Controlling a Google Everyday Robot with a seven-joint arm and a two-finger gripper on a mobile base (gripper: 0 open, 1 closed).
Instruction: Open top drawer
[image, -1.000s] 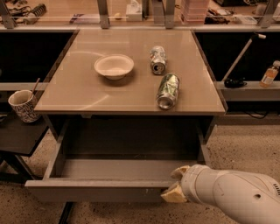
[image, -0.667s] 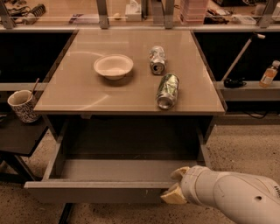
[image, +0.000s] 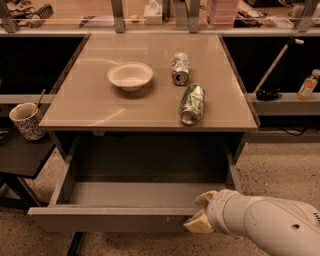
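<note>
Lower right, the white arm's tan-tipped gripper is letting go of the wide grey top drawer at its front panel. I'd back the gripper clear.

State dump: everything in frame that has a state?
drawer: open, pulled well out
hand: at the drawer's right front corner, letting go of its front panel
bowl: upright
far can: on its side
near can: on its side
mug: upright, stick inside
bottle: upright

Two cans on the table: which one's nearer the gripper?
The front can, near the front edge of the table; the rear can lies farther back. The gripper is letting go of the top drawer at its front's right end.
</note>
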